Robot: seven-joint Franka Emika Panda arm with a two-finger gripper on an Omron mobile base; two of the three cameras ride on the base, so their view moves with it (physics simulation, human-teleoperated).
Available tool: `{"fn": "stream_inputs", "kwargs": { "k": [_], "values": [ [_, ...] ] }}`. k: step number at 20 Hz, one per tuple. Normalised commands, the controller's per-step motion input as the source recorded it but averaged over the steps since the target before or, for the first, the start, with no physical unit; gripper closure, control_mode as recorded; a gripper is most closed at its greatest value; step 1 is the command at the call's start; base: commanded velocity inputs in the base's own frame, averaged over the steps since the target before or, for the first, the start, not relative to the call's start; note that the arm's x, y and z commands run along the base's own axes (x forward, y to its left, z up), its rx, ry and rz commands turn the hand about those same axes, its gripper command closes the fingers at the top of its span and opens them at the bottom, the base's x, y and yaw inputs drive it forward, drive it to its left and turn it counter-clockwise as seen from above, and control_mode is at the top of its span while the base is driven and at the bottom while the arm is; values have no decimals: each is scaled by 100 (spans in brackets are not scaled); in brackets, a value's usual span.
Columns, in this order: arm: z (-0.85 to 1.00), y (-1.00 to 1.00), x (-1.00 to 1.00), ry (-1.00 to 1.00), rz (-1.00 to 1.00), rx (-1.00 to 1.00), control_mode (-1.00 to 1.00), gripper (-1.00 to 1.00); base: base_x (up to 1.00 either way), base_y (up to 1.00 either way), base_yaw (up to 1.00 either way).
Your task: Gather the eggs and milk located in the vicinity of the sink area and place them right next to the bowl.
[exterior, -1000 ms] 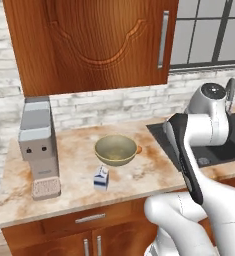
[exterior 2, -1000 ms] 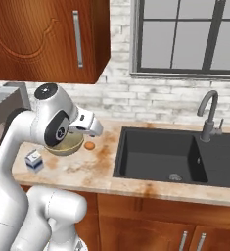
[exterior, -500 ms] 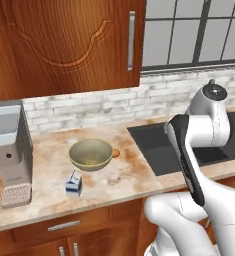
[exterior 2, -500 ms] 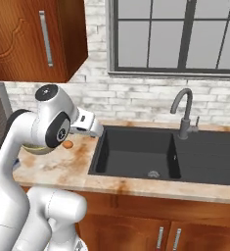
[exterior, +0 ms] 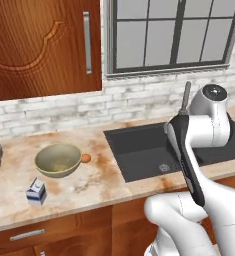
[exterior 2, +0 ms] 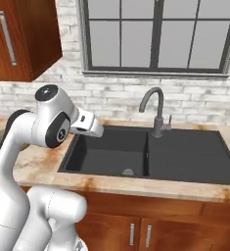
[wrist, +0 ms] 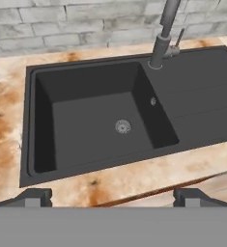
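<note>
Hand over the sink, nothing held, searching.

Fingers (wrist: 113,195) spread wide and empty, aimed down into the sink (wrist: 95,120), whose basin lies bare around the drain; likely scanning for the second egg, which I cannot find. Orange-brown egg (exterior: 86,158) already touches the bowl (exterior: 57,160) on the table (exterior: 94,182); milk (exterior: 36,192) stands just in front of the bowl.
</note>
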Motion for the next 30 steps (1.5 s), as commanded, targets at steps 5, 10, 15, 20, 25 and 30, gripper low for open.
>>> {"fn": "stream_inputs", "kwargs": {
  "k": [5,10,15,20,25,30],
  "values": [
    [0,0,0,0,0,0,100,-100,0,-67,0],
    [0,0,0,0,0,0,100,-100,0,-71,0],
    [0,0,0,0,0,0,100,-100,0,-71,1],
    [0,0,0,0,0,0,100,-100,0,-67,4],
    [0,0,0,0,0,0,100,-100,0,-63,5],
    [0,0,0,0,0,0,100,-100,0,-60,7]
  ]
}}
